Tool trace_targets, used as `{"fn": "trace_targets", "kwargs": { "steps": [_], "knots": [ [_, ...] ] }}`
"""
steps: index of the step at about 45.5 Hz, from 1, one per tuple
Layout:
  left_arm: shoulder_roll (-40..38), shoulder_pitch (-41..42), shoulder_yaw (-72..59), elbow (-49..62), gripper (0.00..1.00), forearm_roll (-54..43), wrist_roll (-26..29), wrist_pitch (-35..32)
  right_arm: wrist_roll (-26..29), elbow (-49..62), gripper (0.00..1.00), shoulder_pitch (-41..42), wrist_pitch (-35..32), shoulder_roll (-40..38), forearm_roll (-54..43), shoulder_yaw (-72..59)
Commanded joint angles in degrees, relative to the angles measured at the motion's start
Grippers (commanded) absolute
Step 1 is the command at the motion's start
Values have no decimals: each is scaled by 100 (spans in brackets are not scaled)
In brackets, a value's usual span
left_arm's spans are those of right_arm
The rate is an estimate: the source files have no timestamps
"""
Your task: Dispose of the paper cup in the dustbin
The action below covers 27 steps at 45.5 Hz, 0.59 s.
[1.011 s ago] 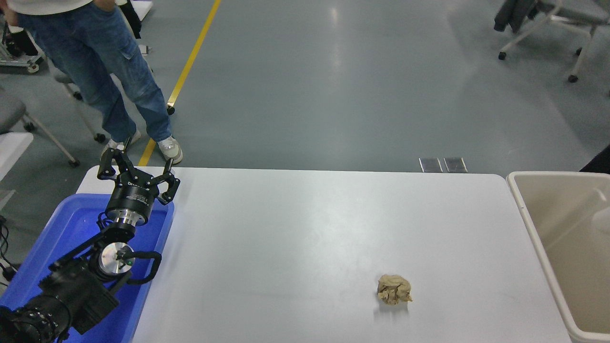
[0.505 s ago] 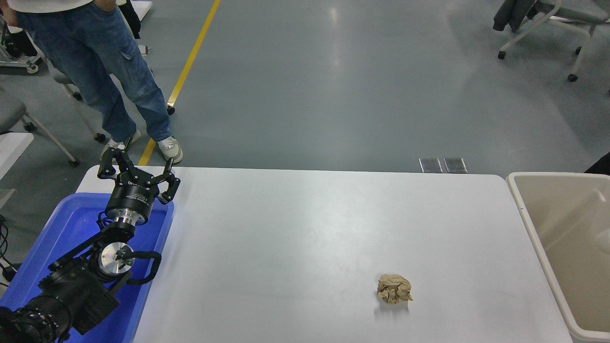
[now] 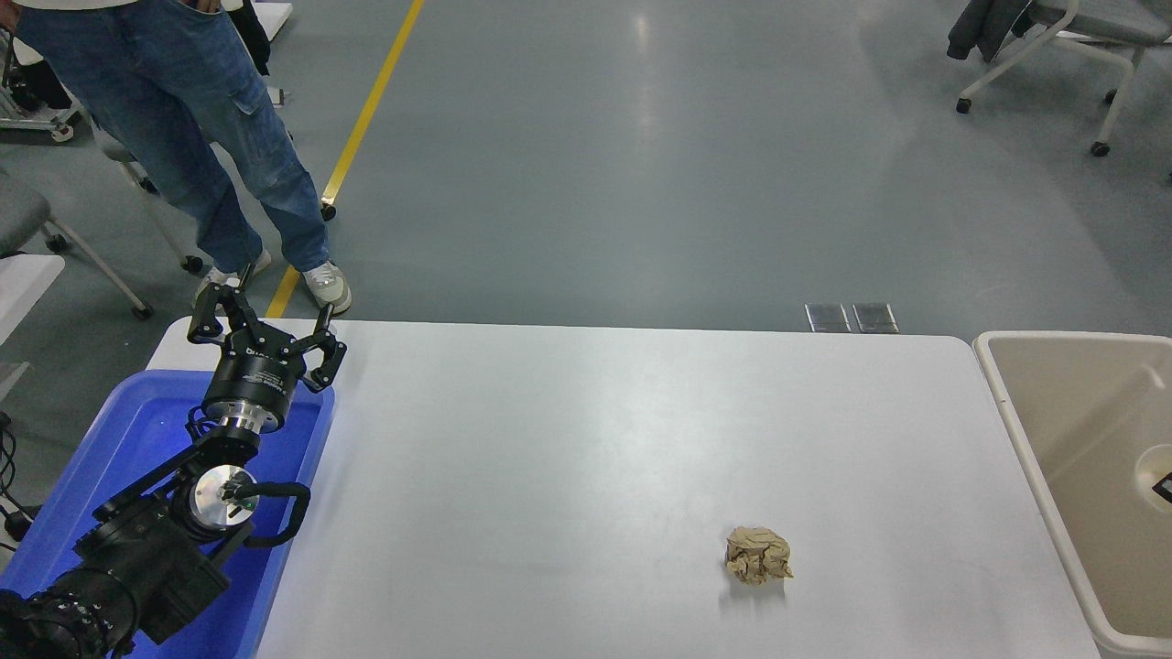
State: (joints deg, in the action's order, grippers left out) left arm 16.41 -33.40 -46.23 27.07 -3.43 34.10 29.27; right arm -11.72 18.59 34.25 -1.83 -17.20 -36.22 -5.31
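The paper cup (image 3: pixel 1152 469) is a cream-white round shape inside the dustbin (image 3: pixel 1012 403), near the picture's right edge, which partly cuts it off. The dustbin is a beige rectangular bin standing at the table's right end. My left gripper (image 3: pixel 261 316) is open and empty, parked over the blue tray at the lower left. My right arm and gripper are out of view except for a black fingertip at the cup.
A crumpled brown paper ball (image 3: pixel 757 555) lies on the white table (image 3: pixel 586 439) towards the front right. A bright blue tray (image 3: pixel 137 430) sits at the table's left end under my left arm. A person's legs (image 3: pixel 211 156) stand beyond the far left corner.
A blurred pale shape higher in the dustbin one second ago is gone, and the cup now rests lower inside. A dark shape at the right edge above the bin has left the picture.
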Motion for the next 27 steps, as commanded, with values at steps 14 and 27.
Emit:
{"fn": "trace_targets", "kwargs": {
  "steps": [14,27],
  "knots": [
    [-6,0,0,0,100,0,0,0,12,92,100,266,122,33,439,-14],
    [-6,0,0,0,100,0,0,0,12,4,100,688,-432,-64,1677,268]
  ]
}}
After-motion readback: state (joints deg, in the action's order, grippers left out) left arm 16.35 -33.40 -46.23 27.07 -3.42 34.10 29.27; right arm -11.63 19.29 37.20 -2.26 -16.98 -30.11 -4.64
